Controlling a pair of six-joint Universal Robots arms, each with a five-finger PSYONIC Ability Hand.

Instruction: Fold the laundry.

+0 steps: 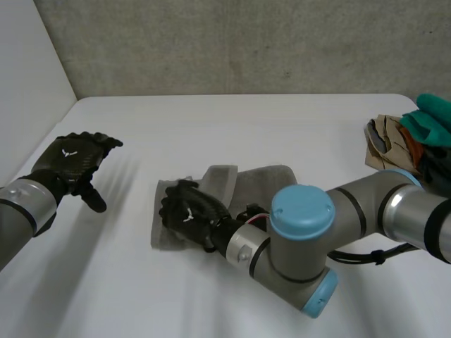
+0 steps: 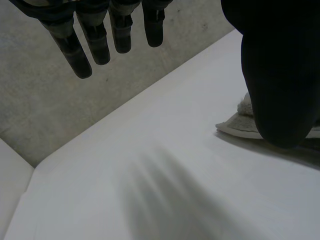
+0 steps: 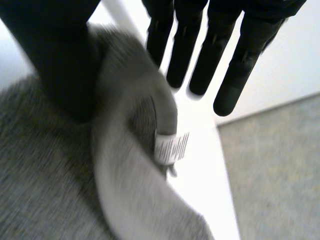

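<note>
A small grey cloth [image 1: 261,179] lies partly folded near the middle of the white table [image 1: 232,120]. My right hand [image 1: 184,211] rests over its left end. In the right wrist view its fingers [image 3: 215,55] reach out straight past a raised fold of the cloth [image 3: 130,120] that carries a white tag [image 3: 171,146], and the thumb sits against the fold's other side. My left hand [image 1: 70,158] hovers over bare table far to the left, its fingers [image 2: 97,42] spread and holding nothing. The cloth's edge [image 2: 240,122] lies beyond its thumb.
A pile of other laundry [image 1: 394,141], brown with a teal piece [image 1: 433,120], sits at the table's far right. A grey wall runs behind the table. My right arm [image 1: 352,211] crosses the near right part of the table.
</note>
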